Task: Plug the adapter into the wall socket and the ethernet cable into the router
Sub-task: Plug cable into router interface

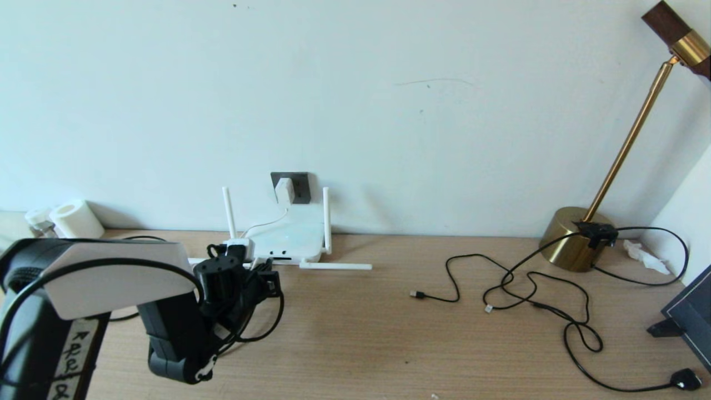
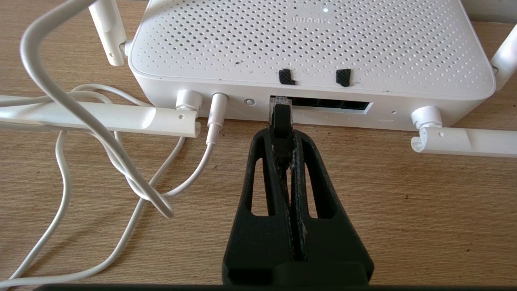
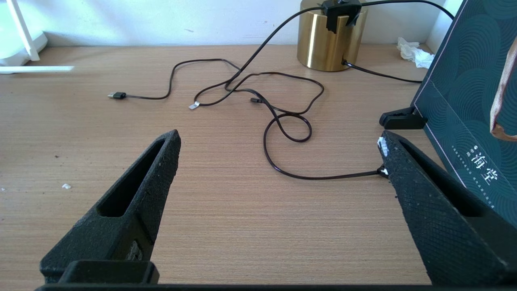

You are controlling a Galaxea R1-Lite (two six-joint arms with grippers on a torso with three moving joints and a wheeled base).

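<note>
a white router [image 2: 311,44] dotted with small holes, white antennas and white cords, on a light brown wood-grain table [image 1: 355,344]. a white adapter [image 1: 284,190] on a dark grey wall socket [image 1: 300,186]. black ethernet cable [image 2: 280,121] in black textured gripper fingers [image 2: 307,194]. far right, a brass-gold lamp [image 1: 572,239]; a dark teal box [image 3: 464,101] with wave patterning.

My left claw [image 2: 281,133] sits right at the router [image 2: 311,44] front, pinched on the ethernet cable [image 2: 280,121], with a folded antenna [image 2: 121,119] lying flat on either side, so sideways room there is tight. Loops of white cord [image 2: 80,121] clutter the desk [image 1: 344,333] just beside that claw. Between the router and the brass lamp [image 1: 572,239] I see a broad bare stretch. Further right, thin black cables [image 1: 533,300] sprawl across the surface, and a dark box [image 3: 464,101] stands close beside my wide-open right claw [image 3: 278,149].
</note>
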